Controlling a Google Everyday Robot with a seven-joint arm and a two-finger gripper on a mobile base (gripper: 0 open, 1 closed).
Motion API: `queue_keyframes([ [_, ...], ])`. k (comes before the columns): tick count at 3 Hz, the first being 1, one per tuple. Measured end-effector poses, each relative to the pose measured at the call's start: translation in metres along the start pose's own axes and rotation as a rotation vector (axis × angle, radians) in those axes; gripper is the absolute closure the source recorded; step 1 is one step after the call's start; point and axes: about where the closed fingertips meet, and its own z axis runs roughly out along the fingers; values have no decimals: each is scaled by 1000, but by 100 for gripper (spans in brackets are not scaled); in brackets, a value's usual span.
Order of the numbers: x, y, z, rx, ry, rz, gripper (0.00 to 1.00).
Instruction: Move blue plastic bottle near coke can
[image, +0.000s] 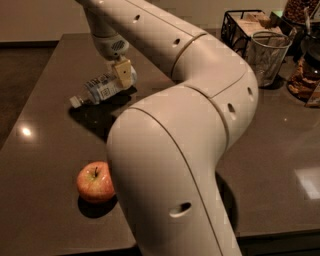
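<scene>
**mikeb:** So where's the bottle at right now?

**tinkr_jo:** The gripper (123, 77) is at the far left of the table (45, 150), clamped on the base end of the blue plastic bottle (100, 90). The bottle lies nearly sideways with its white cap pointing down-left. Its shadow meets it on the table, so I'd say it's still on the surface.

**mikeb:** And the coke can?

**tinkr_jo:** Can't see it. The big white arm (200, 100) blocks the middle of the view, so my guess is it's somewhere behind that.

**mikeb:** Tips for the carry?

**tinkr_jo:** It's an end grip on a long, thin-walled thing, so the cap end will want to swing and droop. I'd move slowly and keep it low. I'd also squeeze only gently, because clear plastic like that dents and the glossy label is slick. When it goes down, lay it flat beside the can without touching it. A bottle on its side rolls, and that dark polished table won't stop it. A can is light and would tip easily too.

**mikeb:** Anything in the way?

**tinkr_jo:** There's a red-yellow apple (95, 182) at the front left, round and waxy, well clear of the bottle. A clear ribbed cup (267, 57) and a black wire basket (235, 25) sit far right at the back.
</scene>
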Motion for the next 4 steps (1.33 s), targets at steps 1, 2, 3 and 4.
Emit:
queue_keyframes([
  [1,23,32,-13,0,-15,44,100],
  [2,48,67,-19,-9,-53,98,100],
  [3,70,94,-19,-15,-95,140,100],
  [4,103,134,-16,-19,-132,209,100],
])
